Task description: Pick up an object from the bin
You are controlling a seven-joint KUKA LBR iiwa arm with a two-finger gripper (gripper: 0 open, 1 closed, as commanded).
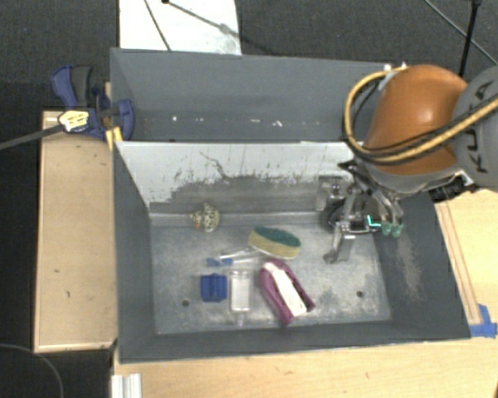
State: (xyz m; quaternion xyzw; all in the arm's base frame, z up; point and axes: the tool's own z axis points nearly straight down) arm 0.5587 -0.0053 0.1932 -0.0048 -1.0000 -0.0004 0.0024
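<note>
My gripper (339,251) hangs low over the right part of the bin floor, under the orange cover, with nothing visible between its fingers. Nearest to it, on the left, lies an oval yellow and green sponge (275,241). In front of the sponge lies a purple and white tube-shaped packet (284,292), angled toward the front. A clear plastic bottle (240,289) lies just left of the packet.
A small blue block (213,287) lies left of the bottle. A thin blue and clear stick (229,259) lies behind the bottle. A small speckled ball (205,218) rests near the back wall at the left. The arm's body stands over the bin's right side.
</note>
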